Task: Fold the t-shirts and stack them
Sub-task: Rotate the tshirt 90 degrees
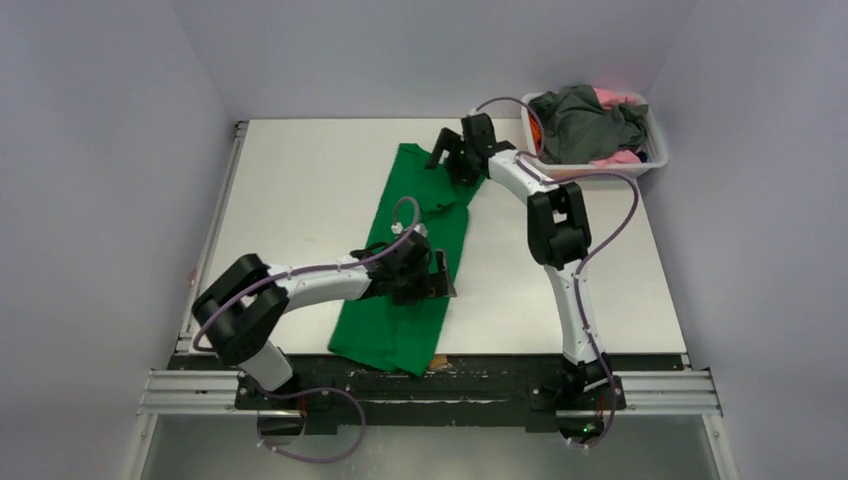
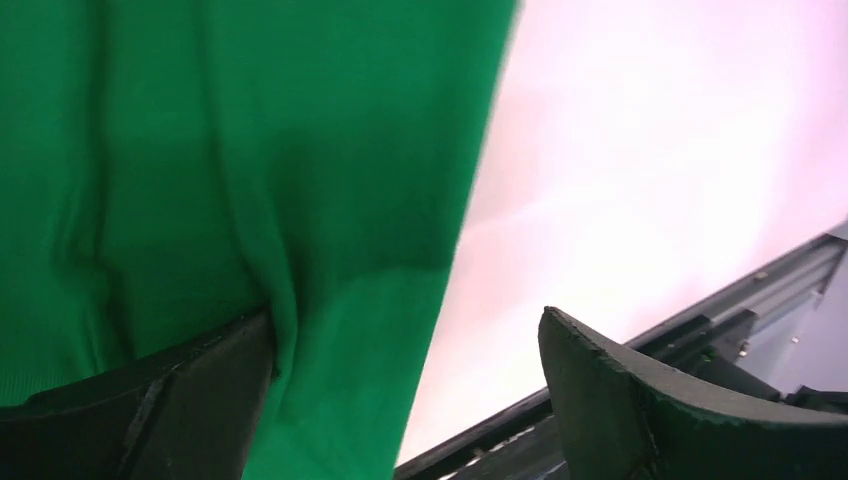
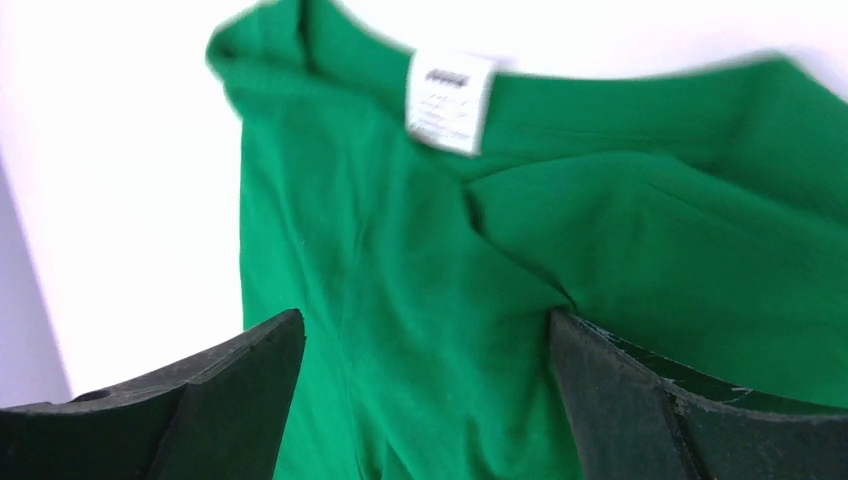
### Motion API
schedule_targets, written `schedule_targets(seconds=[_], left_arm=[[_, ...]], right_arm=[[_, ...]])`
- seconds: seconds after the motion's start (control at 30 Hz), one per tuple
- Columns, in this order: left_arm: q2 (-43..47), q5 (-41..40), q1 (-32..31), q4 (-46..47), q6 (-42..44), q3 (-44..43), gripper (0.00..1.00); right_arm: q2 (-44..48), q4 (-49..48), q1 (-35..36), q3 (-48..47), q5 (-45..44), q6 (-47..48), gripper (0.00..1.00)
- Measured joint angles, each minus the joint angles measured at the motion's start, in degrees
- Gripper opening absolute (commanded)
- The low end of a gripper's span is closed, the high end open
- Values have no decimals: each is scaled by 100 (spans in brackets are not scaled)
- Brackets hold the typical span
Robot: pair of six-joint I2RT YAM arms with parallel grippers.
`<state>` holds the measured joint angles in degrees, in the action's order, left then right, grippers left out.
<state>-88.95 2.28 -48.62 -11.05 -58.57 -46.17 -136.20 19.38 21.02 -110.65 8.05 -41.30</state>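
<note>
A bright green t-shirt (image 1: 415,255) lies folded lengthwise in a long strip down the middle of the table. My left gripper (image 1: 437,280) is open, low over the shirt's right edge near its lower end; in the left wrist view (image 2: 410,340) green cloth (image 2: 200,180) lies between and under the spread fingers. My right gripper (image 1: 448,158) is open over the shirt's far collar end; in the right wrist view (image 3: 425,345) the fingers straddle the cloth below the white neck label (image 3: 448,98). Dark grey (image 1: 585,122) and pink (image 1: 618,97) shirts are heaped in the basket.
The white slatted basket (image 1: 655,160) stands at the table's far right corner. The table's metal front rail (image 1: 430,385) runs along the near edge, also in the left wrist view (image 2: 720,300). A small brown scrap (image 1: 439,360) lies at the front edge by the shirt's hem.
</note>
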Motion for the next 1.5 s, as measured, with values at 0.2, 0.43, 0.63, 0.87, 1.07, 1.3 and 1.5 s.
schedule_targets(seconds=[0.2,0.43,0.63,0.87,1.07,1.3,1.5], left_arm=[[-1475,472,-437,485,-188,-1425,100],[-2022,540,-577,452,-186,-2127,100],[-1928,208,-673,177,-79,-2131,100],[-1502,-348,-719,-492,168,-1834,100],[-1252,-621,-719,-951,514,-1687,100],[-741,-459,-835,-1491,887,-1665,100],[1106,-520,-964,-1657,1014,-970,100]], right_arm=[[-1473,245,2,-2341,793,243,91],[-1764,184,0,-2782,1093,551,94],[-1764,339,20,-2918,782,745,95],[-1611,487,-232,-2752,616,857,95],[-1346,964,-555,-2614,295,1198,96],[-872,1364,-697,-2531,2,1499,97],[1443,1246,-466,-260,-400,1659,92]])
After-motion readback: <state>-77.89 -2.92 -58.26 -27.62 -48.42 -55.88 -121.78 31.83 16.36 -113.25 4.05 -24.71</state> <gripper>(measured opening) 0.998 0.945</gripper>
